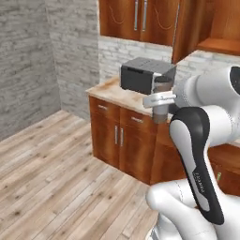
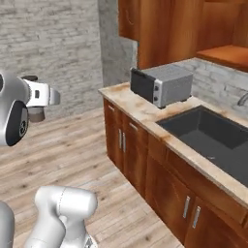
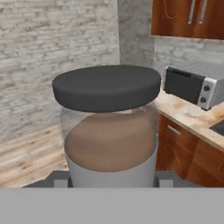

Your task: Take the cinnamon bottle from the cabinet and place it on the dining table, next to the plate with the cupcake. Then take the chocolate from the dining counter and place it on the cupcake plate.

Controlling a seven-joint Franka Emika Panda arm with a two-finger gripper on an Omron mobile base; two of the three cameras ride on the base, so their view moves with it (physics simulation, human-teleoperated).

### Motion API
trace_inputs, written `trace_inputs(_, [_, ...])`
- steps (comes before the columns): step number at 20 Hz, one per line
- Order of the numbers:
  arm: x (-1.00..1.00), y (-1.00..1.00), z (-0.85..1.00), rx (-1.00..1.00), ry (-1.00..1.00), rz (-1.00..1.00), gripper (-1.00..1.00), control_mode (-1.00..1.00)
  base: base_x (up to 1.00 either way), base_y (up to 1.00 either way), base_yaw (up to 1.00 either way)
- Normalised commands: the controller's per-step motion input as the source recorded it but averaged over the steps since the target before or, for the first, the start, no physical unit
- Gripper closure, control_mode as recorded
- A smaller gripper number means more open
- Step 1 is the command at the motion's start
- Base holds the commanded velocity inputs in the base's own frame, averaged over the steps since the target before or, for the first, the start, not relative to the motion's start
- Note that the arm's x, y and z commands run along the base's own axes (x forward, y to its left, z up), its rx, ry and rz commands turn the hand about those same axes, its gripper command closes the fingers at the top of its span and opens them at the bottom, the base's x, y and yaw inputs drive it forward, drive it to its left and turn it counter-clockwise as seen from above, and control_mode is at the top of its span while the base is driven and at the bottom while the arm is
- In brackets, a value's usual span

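your tool (image 3: 112,183) is clamped on the cinnamon bottle (image 3: 109,127), which stands upright between the fingers, dark cap up, carried in the air over the wooden floor (image 1: 56,164). beyond it you see the counter (image 2: 145,114) with a toaster oven (image 2: 162,85) on top and a dark sink (image 2: 213,138) beside it. the cabinet (image 1: 138,18) hangs above, doors closed.

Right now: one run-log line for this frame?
phase: carrying | hand: shut on cinnamon bottle | bottle: upright, off any surface | nearby: toaster oven on counter | placement: not yet done
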Motion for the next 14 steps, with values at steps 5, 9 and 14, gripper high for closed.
trace_inputs(5, [0.00,0.00,0.00,0.00,0.00,0.00,1.00,1.00,0.00,0.00,0.87])
trace_inputs(9, [0.00,0.00,0.00,0.00,0.00,0.00,1.00,1.00,0.00,-0.04,0.86])
trace_inputs(14, [0.00,0.00,0.00,0.00,0.00,0.00,1.00,1.00,0.26,-0.44,0.56])
